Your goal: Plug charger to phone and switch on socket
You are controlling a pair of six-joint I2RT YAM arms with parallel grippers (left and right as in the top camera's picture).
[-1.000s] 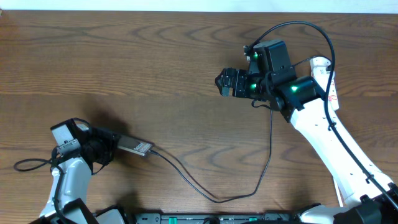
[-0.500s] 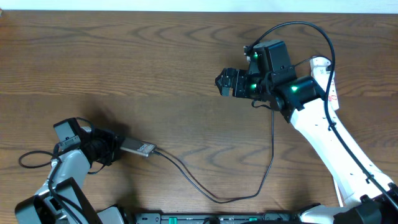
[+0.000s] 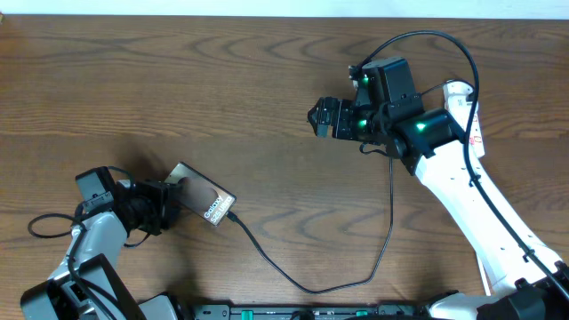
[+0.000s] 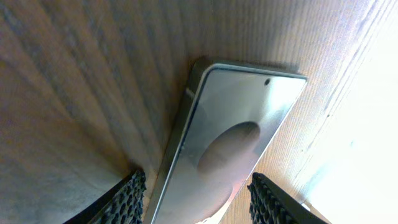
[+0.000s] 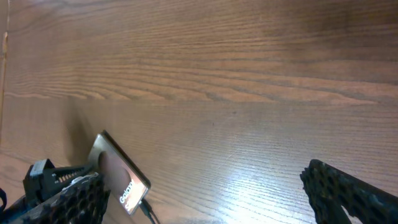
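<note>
The phone (image 3: pixel 203 200) lies flat on the table at the lower left, its glossy face with "Galaxy" lettering up. The charger (image 3: pixel 293 280), a thin black cable, runs from its plug tip at the phone's right end across the front of the table and up to the right arm. My left gripper (image 3: pixel 167 204) is open, its fingers standing either side of the phone's (image 4: pixel 230 124) near end with a gap on each side. My right gripper (image 3: pixel 316 118) hangs open and empty over the table's middle right. The socket (image 3: pixel 471 120) shows as a white strip with red marks, mostly hidden behind the right arm.
Bare brown wood table (image 3: pixel 178 80) stretches across the back and middle. The cable loops low near the table's front edge (image 3: pixel 338 283). In the right wrist view the phone (image 5: pixel 121 171) and my left gripper sit at the far lower left.
My left gripper has opened. The phone, held on edge before, now lies flat with its face up, and the cable near it shifted slightly.
</note>
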